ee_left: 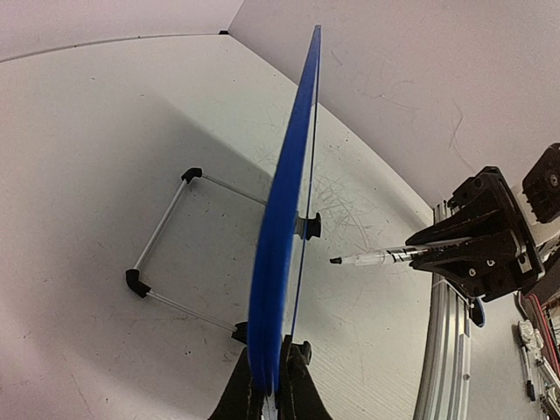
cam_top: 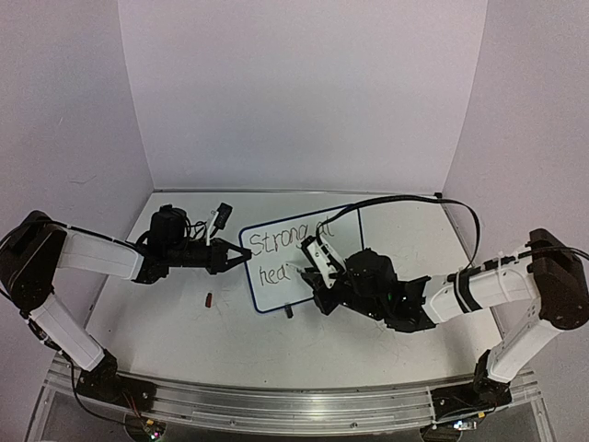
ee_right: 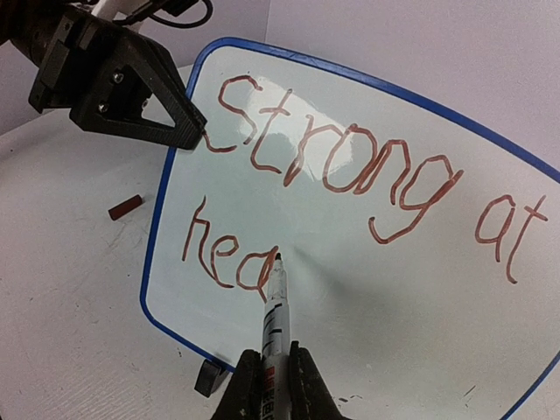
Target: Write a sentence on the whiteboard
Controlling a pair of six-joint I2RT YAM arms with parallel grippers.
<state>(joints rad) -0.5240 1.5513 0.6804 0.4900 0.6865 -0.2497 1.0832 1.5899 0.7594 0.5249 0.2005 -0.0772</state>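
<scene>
Blue-rimmed and standing nearly upright on the table, the whiteboard sat just left of the middle of the workspace, between the two arms. The left gripper was clamped on the board's left edge. In its own wrist view its fingers pinched the blue rim from both sides. A thin wire stand with black corner pieces reached out behind the board, and a black clip foot showed at the lower rim. The right gripper was closed around a marker, whose dark tip was just off the white face at the end of the lower line. The sentence was in reddish-brown letters. The upper line read "Strong at" and the lower one only "hea", with the last letter right at the marker's tip. From the left wrist camera the marker pointed at the board's face from the side, gripped in the black jaws of the right gripper. A small dark-red cap lay on the table near the board's lower left corner, apart from it. An aluminium rail ran along the table's near edge.
</scene>
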